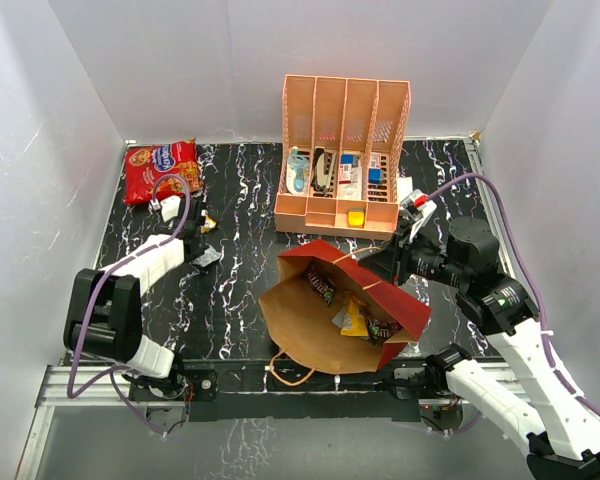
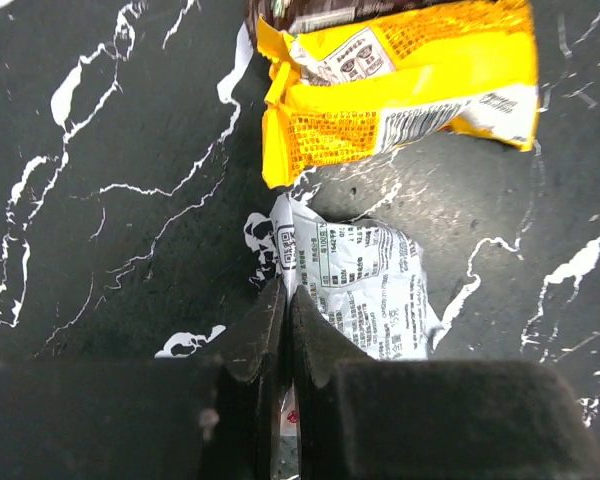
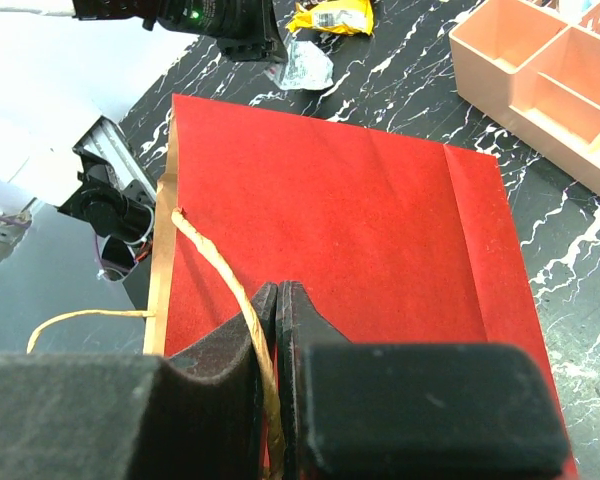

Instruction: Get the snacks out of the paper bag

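Bag: paper bag lies tipped on the worktop, mouth toward the near edge, so its contents show.
Right pincer: clenched on the twine handle, apparently to prop the mouth open.
Left pincer: pinching the silver packet by its edge, just beside the yellow packet, outside the bag.
Remaining: snacks inside the bag; red cookie bag already out, far left.
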